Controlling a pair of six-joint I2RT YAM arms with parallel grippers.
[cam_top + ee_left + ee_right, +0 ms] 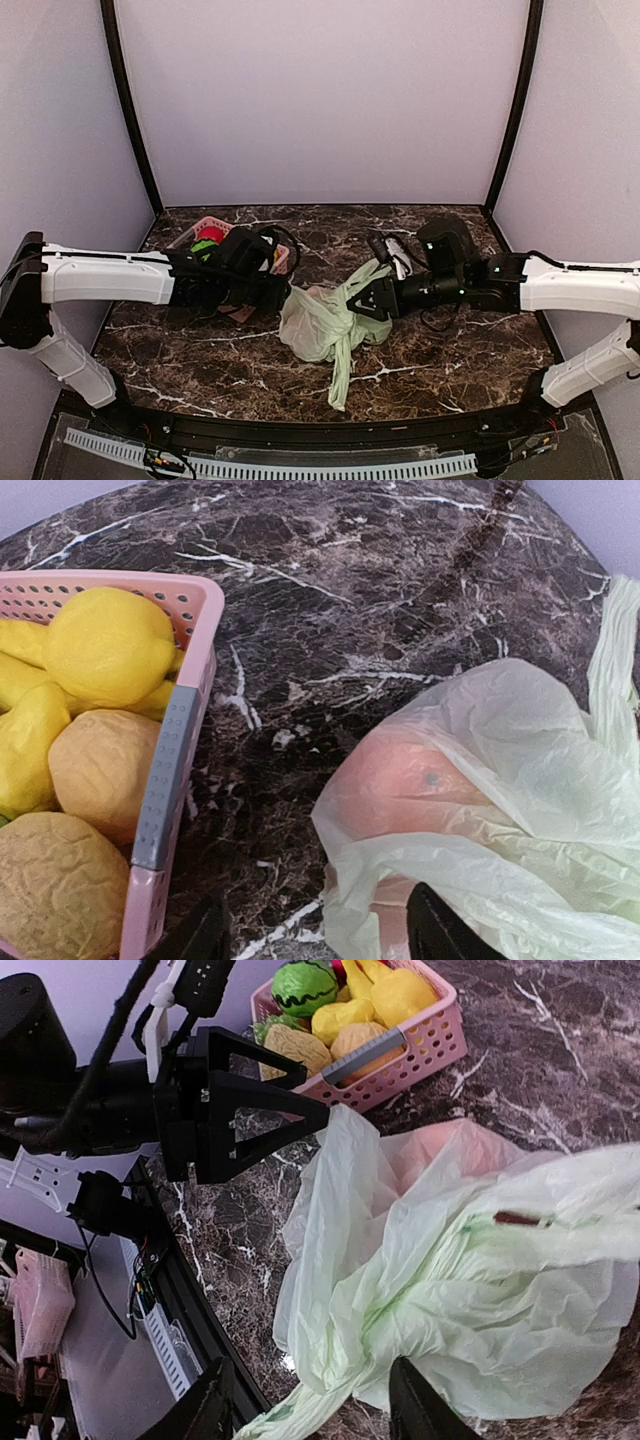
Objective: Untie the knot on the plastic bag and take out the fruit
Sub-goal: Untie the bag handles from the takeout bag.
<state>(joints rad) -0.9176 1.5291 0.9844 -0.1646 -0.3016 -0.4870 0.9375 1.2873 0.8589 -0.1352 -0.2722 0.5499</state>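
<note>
Top external: L hand point(285, 293) & R hand point(368, 303) both released, flanking plastic bag point(320, 330) w/ fruit point(400, 780) inside.

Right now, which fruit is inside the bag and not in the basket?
The round peachy-orange fruit showing through the pale green bag; the yellow and tan fruits sit in the pink basket.

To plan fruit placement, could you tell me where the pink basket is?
In the top view, the pink basket sits left of centre on the marble table, partly behind the left arm, left of the green plastic bag.
</note>
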